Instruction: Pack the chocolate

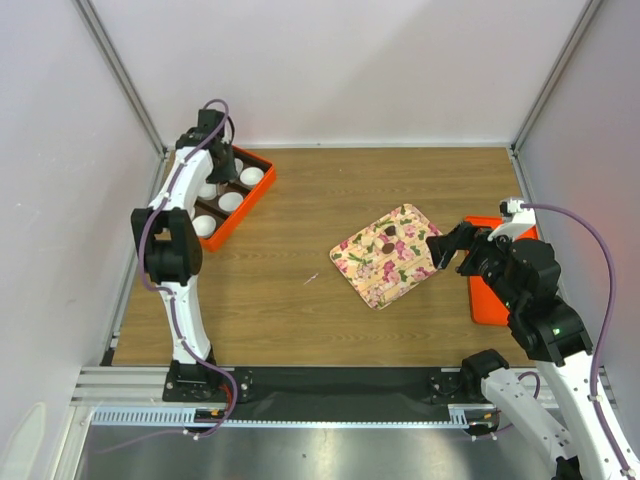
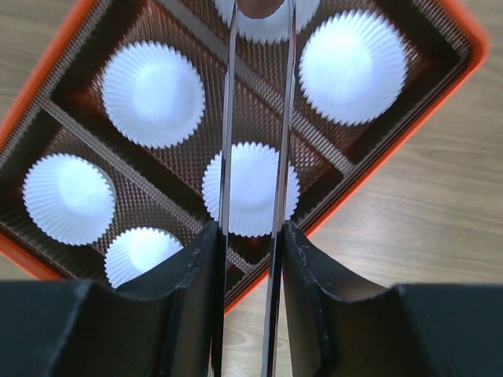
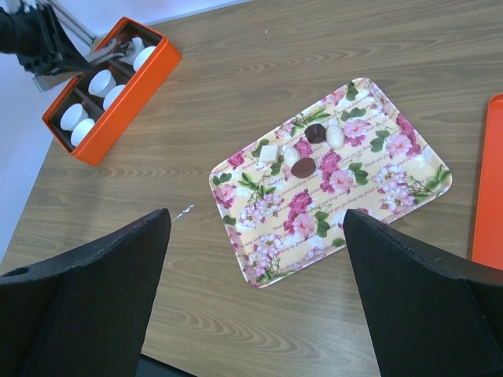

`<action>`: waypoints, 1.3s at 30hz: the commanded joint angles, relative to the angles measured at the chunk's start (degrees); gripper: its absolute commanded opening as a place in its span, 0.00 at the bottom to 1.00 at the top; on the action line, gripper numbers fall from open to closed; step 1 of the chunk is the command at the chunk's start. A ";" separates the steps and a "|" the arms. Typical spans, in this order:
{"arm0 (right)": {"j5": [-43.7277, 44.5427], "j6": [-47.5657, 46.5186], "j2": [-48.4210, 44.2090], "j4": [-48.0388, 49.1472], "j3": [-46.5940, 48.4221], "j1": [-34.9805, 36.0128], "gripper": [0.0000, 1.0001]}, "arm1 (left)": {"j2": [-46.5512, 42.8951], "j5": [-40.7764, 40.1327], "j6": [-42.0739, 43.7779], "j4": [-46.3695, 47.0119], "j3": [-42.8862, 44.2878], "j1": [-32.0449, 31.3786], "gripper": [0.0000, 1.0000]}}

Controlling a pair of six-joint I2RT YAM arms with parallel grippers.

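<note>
The right fingers (image 3: 94, 290) gape fully, empty, over the desk (image 3: 236, 47). Beyond, dark chocolate pieces (image 3: 316, 132) lie on the flowered tray (image 3: 393, 181). They look light, smooth and easily marked, best pinched gently across the sides. Farthest, the left fingers (image 2: 185, 314), part-closed, seem to pinch a brown piece (image 2: 263, 5) above the orange box (image 2: 464, 47) of paper cups (image 2: 153, 94). No legible writing.

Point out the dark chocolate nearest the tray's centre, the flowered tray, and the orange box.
dark chocolate (image 3: 302, 167), right wrist view, on its top.
flowered tray (image 3: 377, 177), right wrist view, on a bare patch right of the sweets.
orange box (image 3: 135, 98), right wrist view, on its near outer wall.
</note>
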 commanded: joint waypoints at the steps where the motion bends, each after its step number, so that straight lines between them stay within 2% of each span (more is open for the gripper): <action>1: 1.00 -1.26 0.10 1.83 0.66 0.21 1.00 | -3.65 0.20 1.99 3.56 -3.29 0.04 0.38; 13: 1.97 -1.61 -0.08 1.74 0.40 0.21 1.00 | -4.53 -0.68 3.75 4.97 -4.53 0.04 0.43; 18: 1.80 -1.70 0.01 2.01 0.23 0.21 1.00 | -4.71 -1.12 4.45 4.53 -2.61 -0.05 0.49; 25: 1.97 -1.79 0.01 2.18 0.05 0.21 1.00 | -5.23 -1.38 4.89 3.04 -0.14 -0.05 0.50; 35: 2.32 -1.97 0.36 1.92 0.57 0.29 1.00 | -9.71 -0.59 5.16 -0.12 3.73 -2.06 0.50; 39: 2.41 -1.97 0.36 0.69 1.72 0.21 1.00 | -16.02 2.57 4.28 0.83 -0.47 -5.14 0.49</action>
